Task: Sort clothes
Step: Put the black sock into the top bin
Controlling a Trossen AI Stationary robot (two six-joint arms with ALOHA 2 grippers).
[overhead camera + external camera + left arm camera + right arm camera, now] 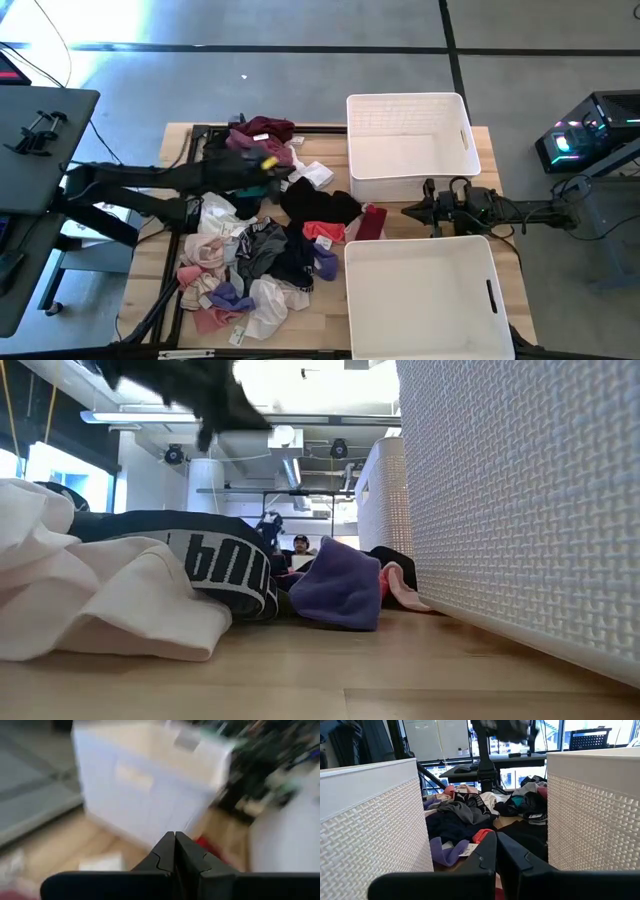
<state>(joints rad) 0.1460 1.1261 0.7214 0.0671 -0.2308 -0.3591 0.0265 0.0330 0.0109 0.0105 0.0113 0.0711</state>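
Overhead and wrist views of a two-arm sorting station. The clothes [262,255] lie in a loose heap on the left half of the wooden table [325,320], spreading from a maroon garment [268,129] at the far edge to white and pink pieces at the near edge; a black garment [318,207] and a red one [369,222] reach toward the bins. Two white bins occupy the right half: the far bin [408,145] and the near bin [425,295], both apparently without clothes in them, so sorting seems barely begun. The left end effector [174,851], fingers pressed together and gripping nothing, is poised above the far part of the heap, facing the far bin. The right end effector [496,851], likewise closed and carrying nothing, waits in the gap between the bins, where their walls hem it in on both sides.
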